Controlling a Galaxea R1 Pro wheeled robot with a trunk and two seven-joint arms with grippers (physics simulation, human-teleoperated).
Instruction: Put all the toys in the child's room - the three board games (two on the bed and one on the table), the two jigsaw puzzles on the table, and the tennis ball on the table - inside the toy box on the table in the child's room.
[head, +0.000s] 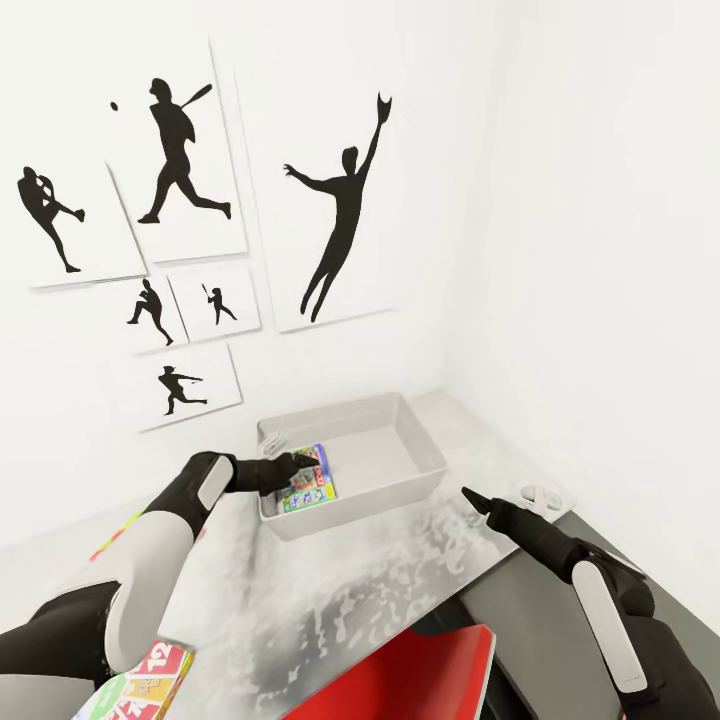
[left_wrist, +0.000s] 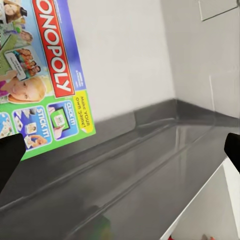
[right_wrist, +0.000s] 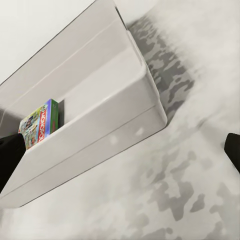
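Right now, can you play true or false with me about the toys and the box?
1. A board game lies inside the toy box. True.
2. The toy box is full to the top. False: most of its floor is bare.
3. The left tool is over the box by the game. True.
4. The right tool holds a ball. False: it is open and empty, over the table.
5. Another game lies at the near left. True.
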